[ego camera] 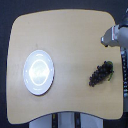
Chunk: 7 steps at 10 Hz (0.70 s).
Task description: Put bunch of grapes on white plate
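Note:
The bunch of grapes (100, 73) lies on the wooden table toward the exterior view's right, a dark purple cluster with a bit of green at its upper right end. The white plate (39, 71) rests flat on the table toward the exterior view's left, nothing on it. My gripper (107, 38) shows at the right edge, above and slightly right of the grapes, well apart from them. It is blurred, so its fingers cannot be made out. Nothing appears to be held.
The light wooden table (70, 40) has rounded corners and fills most of the view. The grey arm (121, 34) enters from the right edge. Dark floor surrounds the table, with a pale base below its front edge.

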Each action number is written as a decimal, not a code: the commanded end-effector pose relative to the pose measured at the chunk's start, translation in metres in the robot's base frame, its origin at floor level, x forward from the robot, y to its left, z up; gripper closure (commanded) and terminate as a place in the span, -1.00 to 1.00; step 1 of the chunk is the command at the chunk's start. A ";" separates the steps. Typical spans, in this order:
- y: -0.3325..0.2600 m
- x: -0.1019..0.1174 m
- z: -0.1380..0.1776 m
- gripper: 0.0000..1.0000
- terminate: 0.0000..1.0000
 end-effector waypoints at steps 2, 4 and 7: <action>0.001 0.000 -0.004 -1.00 -1.00; -0.008 0.005 -0.010 -1.00 -1.00; -0.016 -0.008 -0.025 -1.00 -1.00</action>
